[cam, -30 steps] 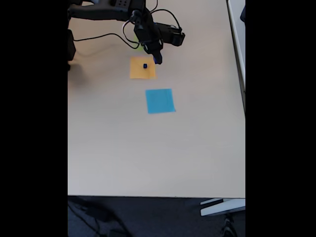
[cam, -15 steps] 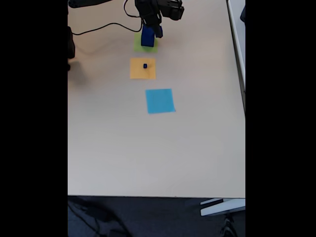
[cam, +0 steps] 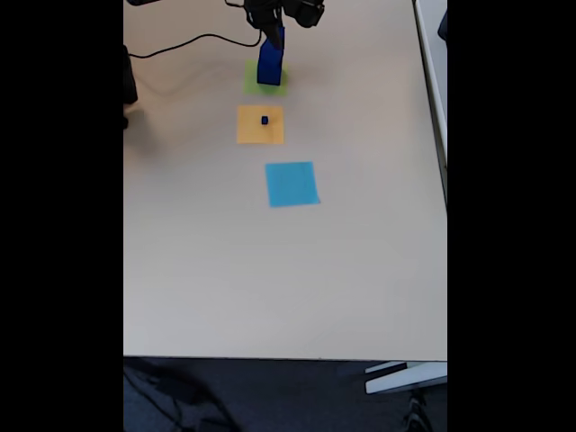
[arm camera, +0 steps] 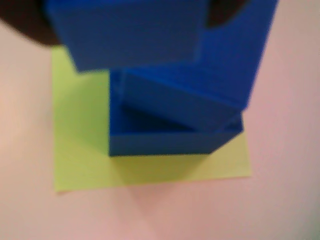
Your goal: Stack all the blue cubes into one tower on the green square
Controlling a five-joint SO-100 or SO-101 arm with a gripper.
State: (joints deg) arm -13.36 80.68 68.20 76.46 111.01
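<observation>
In the wrist view the green square (arm camera: pixel 85 125) lies on the table with a large blue cube (arm camera: pixel 165 142) on it. A smaller blue cube (arm camera: pixel 180 100) sits skewed on top, and more blue (arm camera: pixel 240 55) rises at the right. My gripper (arm camera: pixel 130 20) is shut on another blue cube (arm camera: pixel 130 45) just above them. In the fixed view the gripper (cam: pixel 273 40) hangs over the blue tower (cam: pixel 268 70) on the green square (cam: pixel 281 88) at the table's far end. A tiny blue cube (cam: pixel 265 120) rests on the orange square (cam: pixel 260 124).
A light blue paper square (cam: pixel 292 184) lies nearer the middle of the table. A black cable (cam: pixel 180 47) runs across the far left. The arm's base sits along the far left edge. The table's right edge (cam: pixel 445 180) borders another surface.
The gripper has moved from beside the orange square back toward the far end, and now hangs over the tower on the green square with a blue cube in it.
</observation>
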